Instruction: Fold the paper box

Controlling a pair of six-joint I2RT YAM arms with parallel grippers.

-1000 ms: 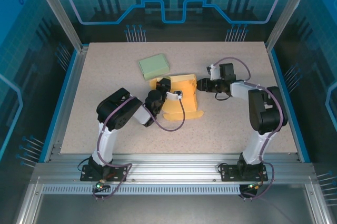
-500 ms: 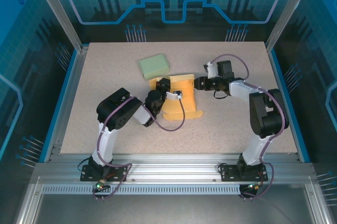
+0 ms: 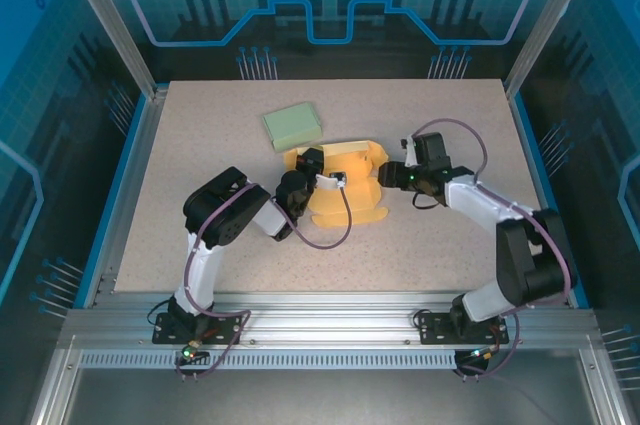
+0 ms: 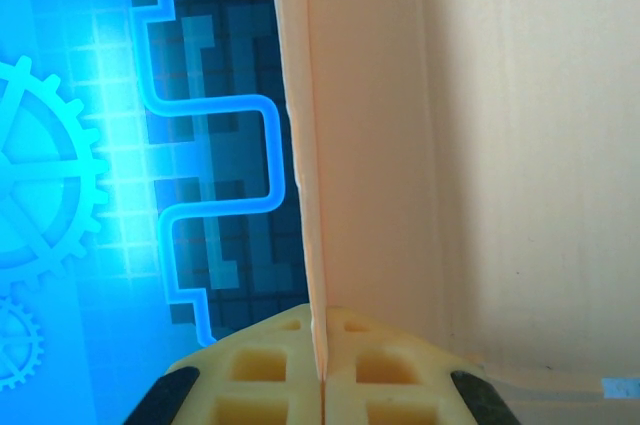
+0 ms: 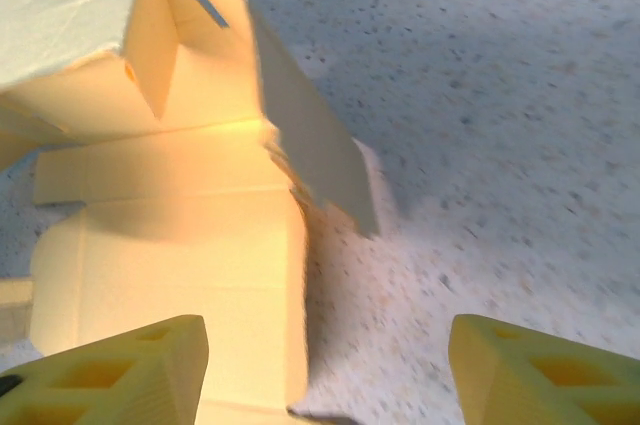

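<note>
While the left end effector (image 4: 322,345) is pressed together on a thin upright wall of the yellow paper box (image 3: 345,190) at the middle of the overhead frame, the right end effector (image 5: 325,355) hangs spread just right of it, holding nothing. One flat green box (image 3: 292,126) lies near, up and left. The speckled beige bench (image 3: 200,165) carries two boxes, and blue glowing panels (image 3: 330,5) wall it in.

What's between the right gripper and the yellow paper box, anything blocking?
Nothing visible. The right gripper is open and pointed straight at the paper box, with its raised flap just ahead. The green box lies beyond the paper box, off that line. The left gripper pinches the opposite wall.
</note>
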